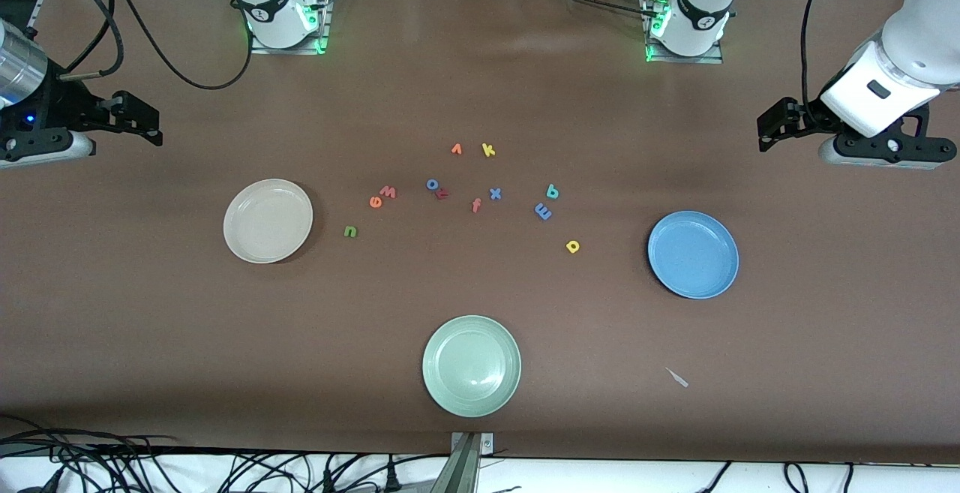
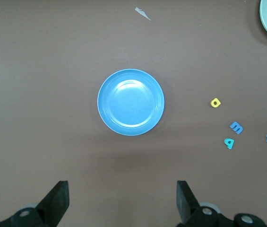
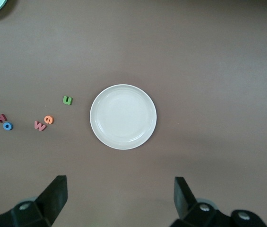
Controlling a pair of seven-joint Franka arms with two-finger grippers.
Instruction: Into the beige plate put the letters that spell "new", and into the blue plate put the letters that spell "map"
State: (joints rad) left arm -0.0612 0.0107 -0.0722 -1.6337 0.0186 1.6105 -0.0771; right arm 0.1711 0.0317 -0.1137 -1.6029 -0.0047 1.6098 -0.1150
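The empty beige plate [image 1: 268, 220] [image 3: 123, 117] lies toward the right arm's end. Beside it are the green n [image 1: 349, 231] [image 3: 67, 100], orange e [image 1: 375, 202] [image 3: 49, 120] and red-pink w [image 1: 388, 191] [image 3: 39, 126]. The empty blue plate [image 1: 693, 254] [image 2: 131, 102] lies toward the left arm's end, with the yellow a [image 1: 573, 246] [image 2: 215, 102], periwinkle m [image 1: 543, 211] [image 2: 236, 127] and teal p [image 1: 552, 192] [image 2: 228, 142] nearby. My right gripper [image 1: 150, 124] [image 3: 119, 196] hangs open and empty high over its end of the table. My left gripper [image 1: 772, 125] [image 2: 122, 198] does the same at its end.
A pale green plate [image 1: 472, 365] sits near the table's front edge. Other letters lie mid-table: blue o [image 1: 433, 184], dark red letter [image 1: 442, 193], orange v [image 1: 456, 149], yellow k [image 1: 488, 150], orange f [image 1: 475, 205], blue x [image 1: 495, 193]. A small pale scrap [image 1: 677, 377] lies nearer the front camera than the blue plate.
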